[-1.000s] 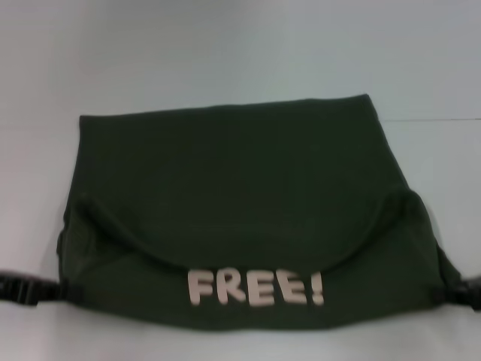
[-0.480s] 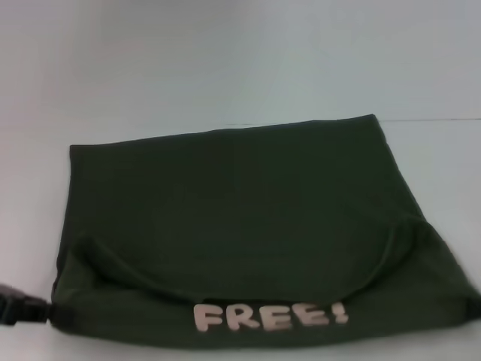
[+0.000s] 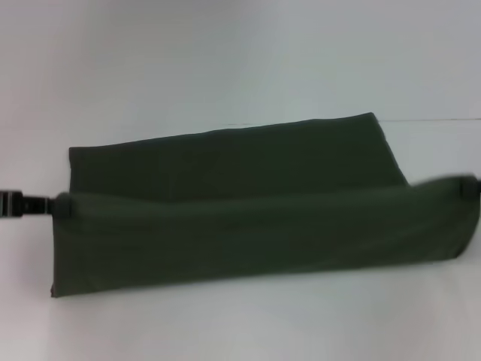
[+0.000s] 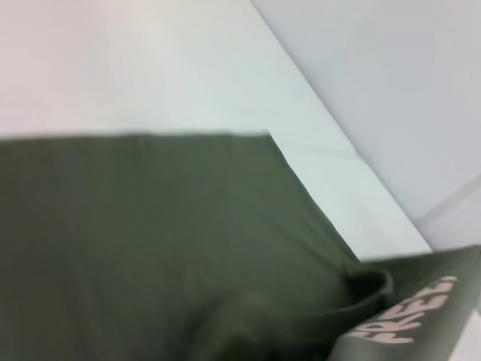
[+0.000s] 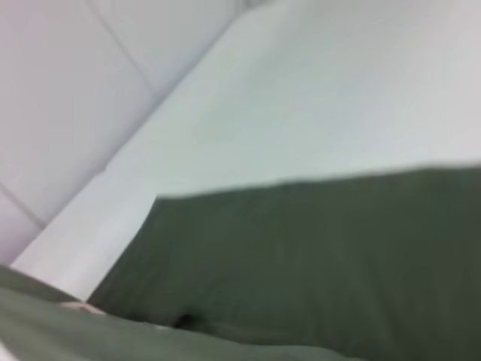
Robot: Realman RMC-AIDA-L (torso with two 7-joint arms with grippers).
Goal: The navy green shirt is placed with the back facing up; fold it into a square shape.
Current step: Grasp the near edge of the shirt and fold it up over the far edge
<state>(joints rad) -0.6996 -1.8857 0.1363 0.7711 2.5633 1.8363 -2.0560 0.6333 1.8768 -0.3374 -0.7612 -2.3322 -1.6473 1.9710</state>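
From the head camera I see the navy green shirt (image 3: 248, 207) lying across the middle of the pale counter (image 3: 240, 68). It is a plain dark olive, with no lettering showing from up here. Its near edge is lifted into a long, taut band running almost side to side, and the rest of the cloth lies flat behind that band. The band hangs down toward me and ends in a straight lower hem. My left end effector (image 3: 54, 204) is at the band's left end, a dark bar reaching in from the picture's edge, and it looks clamped on that corner of the shirt. My right end effector (image 3: 467, 186) is at the band's right end, only partly in frame, and it seems clamped on that corner too, though I cannot make out the fingers themselves.

In the left wrist camera the shirt (image 4: 150, 248) fills the lower half as smooth green cloth with a straight far edge against the counter (image 4: 150, 68). In one corner a raised fold shows cream block letters, part of a printed word.

In the right wrist camera the shirt (image 5: 316, 256) again spreads flat over the counter (image 5: 338, 90), with one squared corner visible and a lifted fold close to the lens
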